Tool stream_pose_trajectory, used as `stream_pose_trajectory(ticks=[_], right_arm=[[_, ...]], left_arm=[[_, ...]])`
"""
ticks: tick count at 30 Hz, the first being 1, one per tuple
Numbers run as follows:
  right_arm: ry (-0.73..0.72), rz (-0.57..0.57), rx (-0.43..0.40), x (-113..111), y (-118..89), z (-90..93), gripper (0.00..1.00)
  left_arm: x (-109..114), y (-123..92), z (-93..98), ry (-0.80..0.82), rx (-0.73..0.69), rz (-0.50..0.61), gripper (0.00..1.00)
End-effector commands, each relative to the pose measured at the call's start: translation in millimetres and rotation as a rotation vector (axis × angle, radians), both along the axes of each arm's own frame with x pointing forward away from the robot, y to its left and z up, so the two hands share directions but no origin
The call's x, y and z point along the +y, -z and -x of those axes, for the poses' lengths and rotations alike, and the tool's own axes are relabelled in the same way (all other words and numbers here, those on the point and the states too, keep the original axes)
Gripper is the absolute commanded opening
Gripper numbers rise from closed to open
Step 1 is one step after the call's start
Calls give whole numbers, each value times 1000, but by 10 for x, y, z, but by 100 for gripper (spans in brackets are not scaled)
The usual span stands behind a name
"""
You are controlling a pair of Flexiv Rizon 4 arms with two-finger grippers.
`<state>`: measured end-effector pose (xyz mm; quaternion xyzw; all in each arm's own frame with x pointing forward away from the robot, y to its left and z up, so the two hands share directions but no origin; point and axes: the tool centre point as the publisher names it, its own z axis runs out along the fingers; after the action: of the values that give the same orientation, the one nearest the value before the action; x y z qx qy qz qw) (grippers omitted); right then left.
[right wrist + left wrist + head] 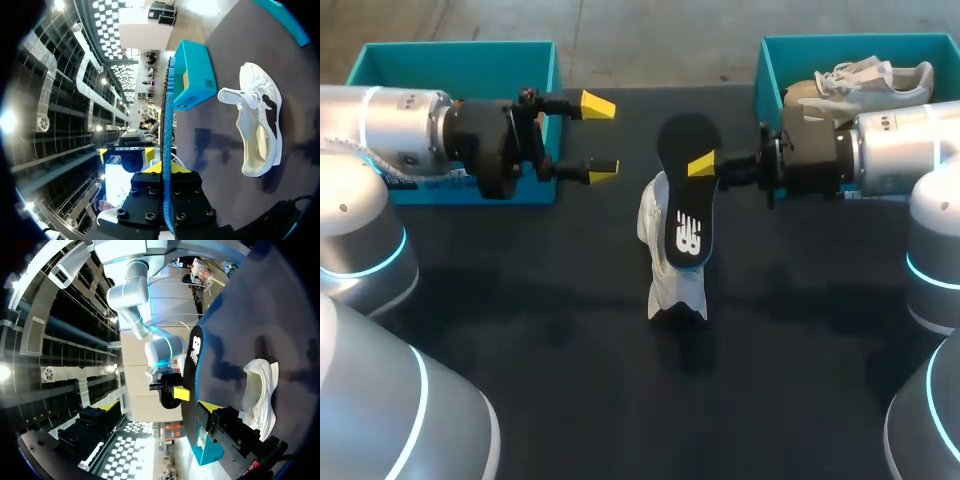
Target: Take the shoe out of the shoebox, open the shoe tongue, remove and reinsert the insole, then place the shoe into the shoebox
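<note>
White shoe (672,288) mid-table, black insole (686,200) level above it, teal shoebox (460,47) far left

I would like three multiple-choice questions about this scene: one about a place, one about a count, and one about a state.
1. Where is the shoe nearest to the insole?
A. inside the right box
B. on the table, outside both boxes
C. in the left jaws

2. How many teal boxes stand on the table?
A. one
B. two
C. three

3. What are the right jaws doing?
A. they hold the insole
B. they stand open and empty
C. they hold a shoelace

Answers:
1 B: the shoe is on the dark table, between the boxes.
2 B: there is a left box and a right box, and the right one has a second shoe inside.
3 A: the right wrist view shows the insole edge-on, clamped between them.
</note>
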<state>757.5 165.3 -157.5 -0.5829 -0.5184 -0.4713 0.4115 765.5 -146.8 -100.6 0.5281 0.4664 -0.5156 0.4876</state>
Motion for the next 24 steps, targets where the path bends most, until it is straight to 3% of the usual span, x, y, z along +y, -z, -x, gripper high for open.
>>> stream_pose_trajectory(ticks=[1, 19, 24], right_arm=[[1, -15, 2, 9, -28, 3, 0], [-62, -83, -7, 268, -165, 61, 0], [-73, -85, 0, 346, -155, 75, 0]], left_arm=[[-29, 127, 44, -13, -3, 33, 100], [-148, 236, -50, -51, -24, 84, 100], [-216, 251, -92, -56, -14, 96, 94]])
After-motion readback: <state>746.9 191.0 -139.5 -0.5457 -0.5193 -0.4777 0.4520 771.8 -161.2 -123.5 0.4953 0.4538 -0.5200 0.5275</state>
